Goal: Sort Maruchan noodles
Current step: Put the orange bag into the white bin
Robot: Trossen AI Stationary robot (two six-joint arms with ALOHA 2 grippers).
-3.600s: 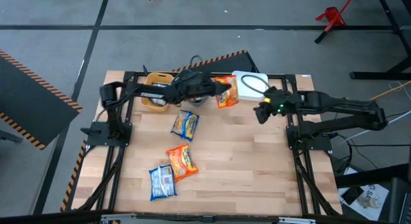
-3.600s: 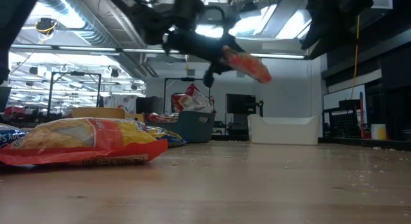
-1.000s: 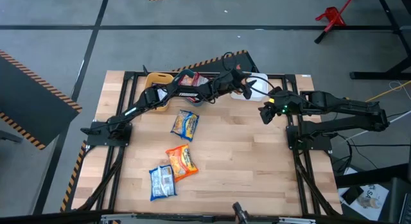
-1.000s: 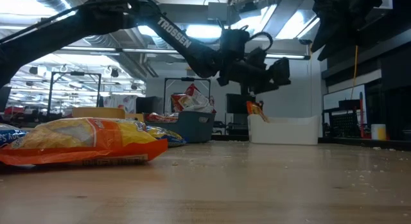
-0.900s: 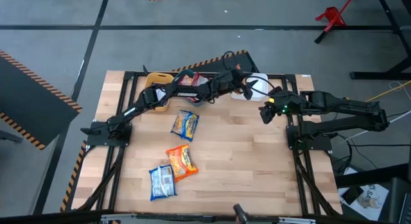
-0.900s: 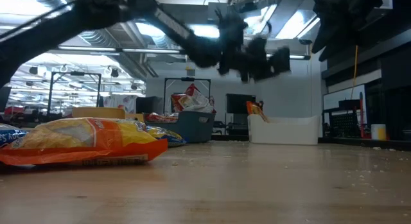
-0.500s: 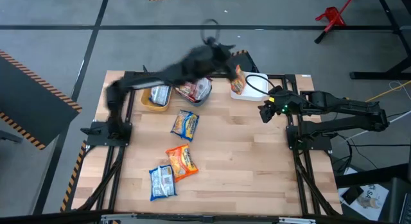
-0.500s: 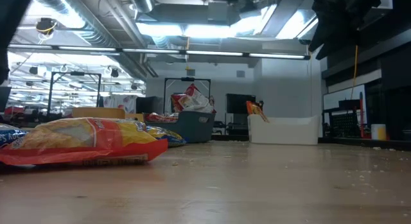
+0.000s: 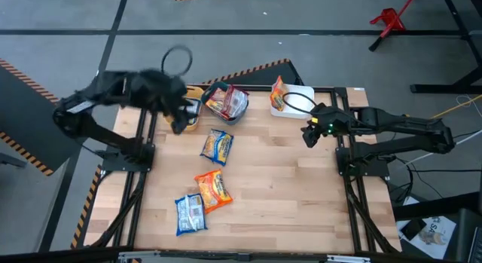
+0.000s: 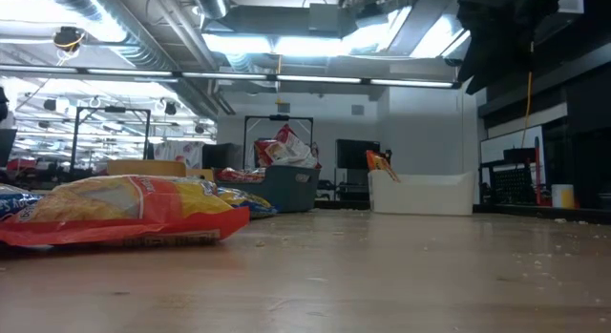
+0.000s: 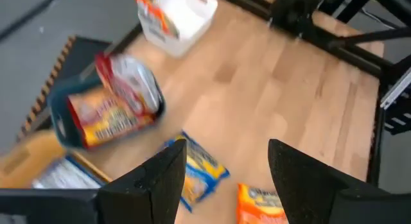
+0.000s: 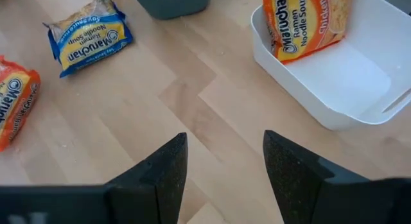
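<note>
Step in hand: between placements, as judged from the layout. An orange packet (image 9: 278, 94) leans upright against the wall of the white bin (image 9: 303, 102), and neither gripper carries anything.
Table (image 9: 286, 188): it bears three bins along its far edge and three loose packets.
Bins, count: three. The yellow bin (image 9: 192, 114) sits directly beside the left gripper, the teal bin (image 9: 233, 112) next along, and the white bin just beyond the right gripper's fingertips.
Left gripper (image 9: 178, 116): raised near the yellow bin, fingers spread and empty, as the left wrist view shows. It is blurred in the high view.
Right gripper (image 9: 307, 133): waits just short of the white bin, fingers parted, nothing between them.
Sorted packets, count: one orange in the white bin; at least two reddish packets (image 9: 224, 102) in the teal bin; one pale packet (image 11: 61, 174) in the yellow bin. The exact total in the bins cannot be told.
Loose packets, count: three. A blue-and-yellow packet (image 9: 218, 145) lies nearest the left gripper; an orange packet (image 9: 213, 190) and a blue-white packet (image 9: 190, 212) lie touching, well apart from both grippers.
Next move: probably lower the spread left gripper over the nearest loose packet and pinch it flat-on, then carry it to the matching bin.
</note>
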